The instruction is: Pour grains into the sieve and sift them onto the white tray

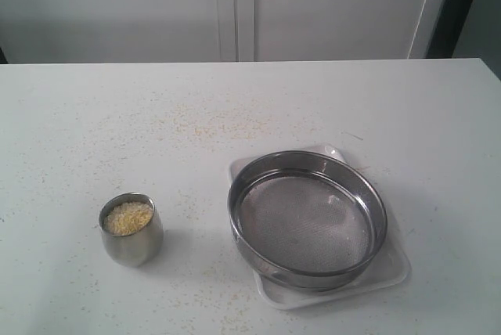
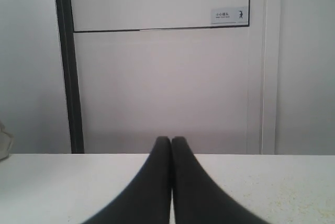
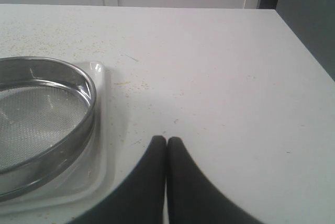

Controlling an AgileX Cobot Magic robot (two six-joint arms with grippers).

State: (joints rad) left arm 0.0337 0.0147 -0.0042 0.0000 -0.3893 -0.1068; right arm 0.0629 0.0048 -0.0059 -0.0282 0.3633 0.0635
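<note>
The round steel sieve [image 1: 307,155], empty and with a fine mesh bottom, sits flat on the white tray [image 1: 389,272] just beside the right pincer [image 3: 166,141], while the pale and yellow grains [image 1: 128,217] fill a small steel cup [image 1: 133,249] beyond the sieve, well apart from that pincer.

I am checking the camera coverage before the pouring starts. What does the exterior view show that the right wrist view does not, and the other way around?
Only the exterior view: the steel cup holding the grains, apart from the sieve. Only the right wrist view: the right gripper, shut and empty, near the white tray. Both: the empty sieve resting on the white tray, and the table with scattered crumbs.
</note>
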